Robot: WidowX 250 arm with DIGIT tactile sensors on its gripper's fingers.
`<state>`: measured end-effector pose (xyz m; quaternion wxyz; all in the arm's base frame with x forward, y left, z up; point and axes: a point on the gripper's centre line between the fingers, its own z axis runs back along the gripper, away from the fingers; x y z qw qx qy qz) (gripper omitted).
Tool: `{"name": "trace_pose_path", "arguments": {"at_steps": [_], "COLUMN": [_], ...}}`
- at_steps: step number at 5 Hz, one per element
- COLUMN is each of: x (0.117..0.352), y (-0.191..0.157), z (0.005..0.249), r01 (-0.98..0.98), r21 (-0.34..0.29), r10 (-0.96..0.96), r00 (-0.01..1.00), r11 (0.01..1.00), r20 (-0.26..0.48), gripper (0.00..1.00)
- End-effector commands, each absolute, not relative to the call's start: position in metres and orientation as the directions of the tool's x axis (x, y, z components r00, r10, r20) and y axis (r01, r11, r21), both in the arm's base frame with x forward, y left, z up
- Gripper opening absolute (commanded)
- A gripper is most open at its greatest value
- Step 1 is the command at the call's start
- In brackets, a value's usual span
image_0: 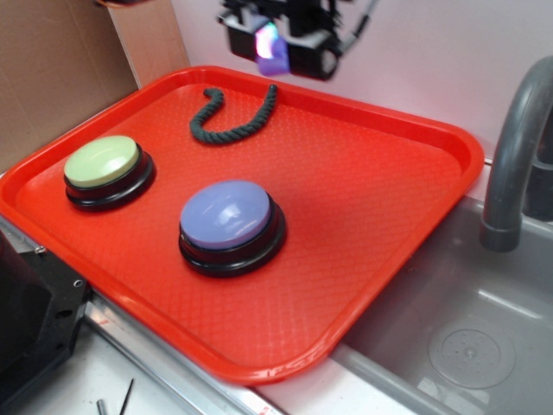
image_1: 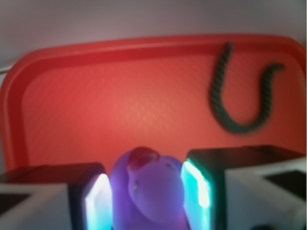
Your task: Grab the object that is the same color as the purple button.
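The hand (image_0: 275, 45) is closed on the purple duck (image_1: 148, 191), which sits pinched between the two lit pads (image_1: 98, 201) with its head and red bill showing toward the tray in the wrist view. In the exterior view the hand hangs above the far edge of the red tray (image_0: 389, 216), clear of its surface, with the duck visible as a glowing purple patch between the fingers. The purple button (image_0: 229, 220) stands near the tray's middle, the green button (image_0: 105, 166) to its left, and the dark green rope (image_0: 238, 117) lies below and in front of the hand; none touches the duck. In my judgement the grasp is made and the step in hand is holding it secure. The duck looks glossy and small, so grip pressure should stay steady and any travel slow and level; a jolt could let it slip out downward.
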<state>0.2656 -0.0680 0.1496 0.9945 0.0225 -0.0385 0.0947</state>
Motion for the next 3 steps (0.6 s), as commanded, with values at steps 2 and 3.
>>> {"name": "trace_pose_path", "arguments": {"at_steps": [2, 3], "x": [0.216, 0.229], "y": [-0.036, -0.036], "z": [0.212, 0.202], "r01": [-0.323, -0.321], "r21": [-0.056, -0.017], "r10": [0.326, 0.320], "r00": [0.914, 0.939], "r11": [0.945, 0.947], "r20": [0.239, 0.126], "gripper": [0.00, 0.00]}}
